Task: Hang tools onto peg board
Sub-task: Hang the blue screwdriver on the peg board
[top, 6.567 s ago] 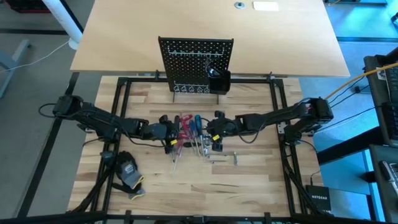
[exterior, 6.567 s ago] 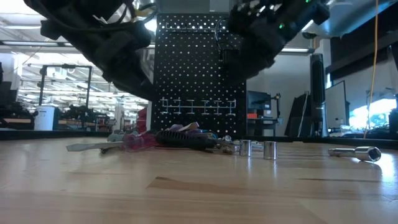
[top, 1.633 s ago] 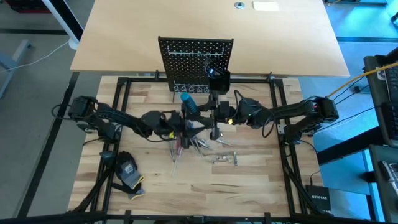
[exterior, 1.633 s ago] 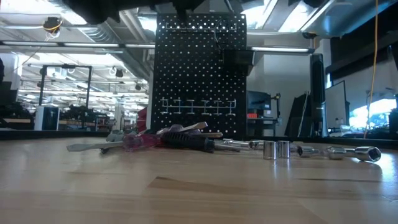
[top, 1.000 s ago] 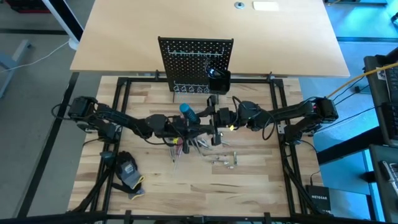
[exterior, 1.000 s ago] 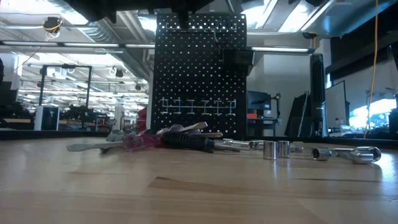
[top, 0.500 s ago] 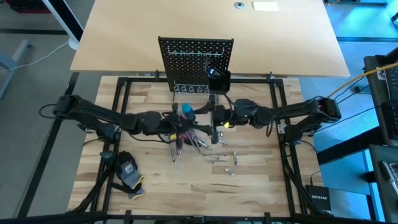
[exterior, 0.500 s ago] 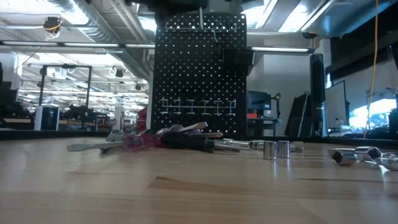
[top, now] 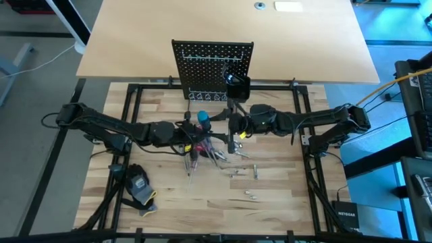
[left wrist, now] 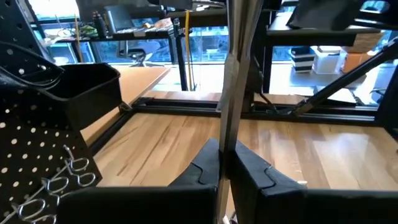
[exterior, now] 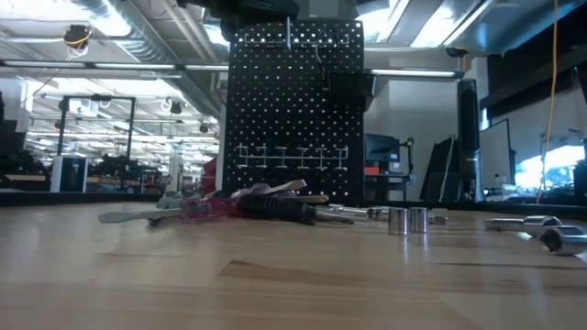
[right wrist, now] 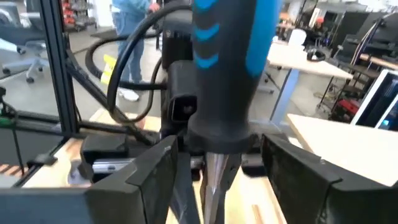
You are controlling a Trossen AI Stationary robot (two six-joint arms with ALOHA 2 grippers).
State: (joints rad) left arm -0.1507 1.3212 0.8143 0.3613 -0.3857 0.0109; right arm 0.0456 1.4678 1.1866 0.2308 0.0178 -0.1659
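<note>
Your wooden table (top: pixel 283 202) carries the peg board (top: pixel 212 67), a tool pile (top: pixel 202 152), loose silver bits (top: pixel 253 196), and seemingly a glove (top: pixel 140 185).

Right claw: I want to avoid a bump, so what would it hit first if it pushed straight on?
Probably the blue-handled screwdriver, standing upright between the open right claw's fingers; the left claw holds its shaft. Depth is unclear.
</note>
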